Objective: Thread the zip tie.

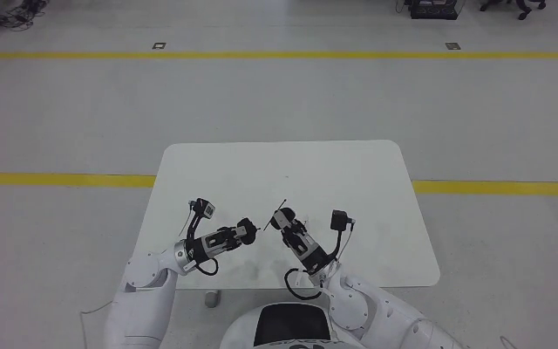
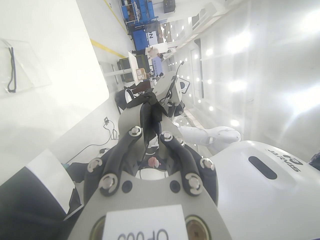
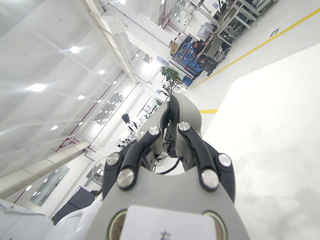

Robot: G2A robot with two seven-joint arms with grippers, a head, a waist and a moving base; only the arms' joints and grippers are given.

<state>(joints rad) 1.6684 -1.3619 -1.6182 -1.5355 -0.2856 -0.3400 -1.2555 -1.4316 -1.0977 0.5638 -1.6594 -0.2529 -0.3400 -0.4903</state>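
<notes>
Zip tie [image 3: 171, 89] is pinched in the closed right gripper [image 1: 281, 218], above the table's [image 1: 366, 174] near edge. Left gripper [image 1: 248, 231] is closed just beside it; any contents cannot be told.

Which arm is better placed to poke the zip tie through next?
Probably the right: the right gripper is shut on the zip tie, whose tail sticks out, close to the left gripper.

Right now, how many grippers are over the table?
2. The left gripper and the right gripper hang side by side over the near half of the table, tips close together. The right gripper holds a thin black zip tie. None seems hidden.
</notes>
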